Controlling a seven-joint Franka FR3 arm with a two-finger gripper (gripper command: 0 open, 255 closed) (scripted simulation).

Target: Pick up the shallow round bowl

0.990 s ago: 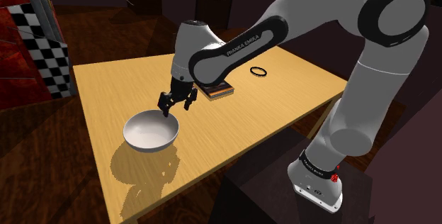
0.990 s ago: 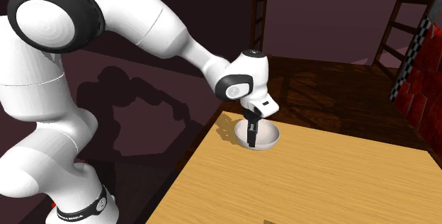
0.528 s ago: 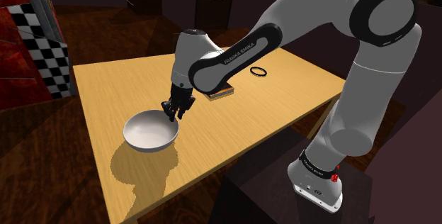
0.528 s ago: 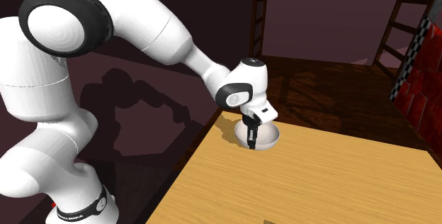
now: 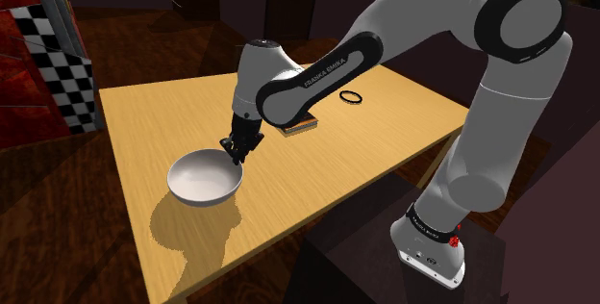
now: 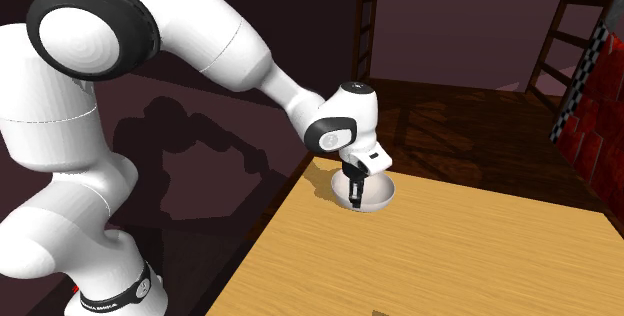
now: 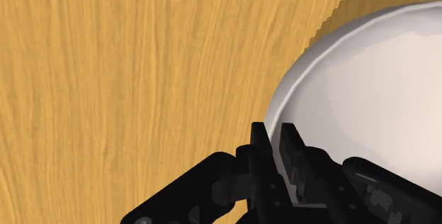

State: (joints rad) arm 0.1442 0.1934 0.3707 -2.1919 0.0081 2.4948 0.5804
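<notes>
Gripper [image 5: 236, 151] closed on the rim of the white bowl [image 5: 202, 177], at bowl's ~2 o'clock in shoulder view. Wrist view: fingers [image 7: 258, 139] clasp the thin rim betw. them. Bowl appears to rest on wood table [image 5: 154, 110], ~8 o'clock of table ctr. Risk: one-edge pinch on a smooth curved wall, so bowl may pivot or slip out on lift, esp. if fast.

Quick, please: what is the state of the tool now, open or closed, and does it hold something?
Tool: closed on the rim of the white bowl.
</notes>
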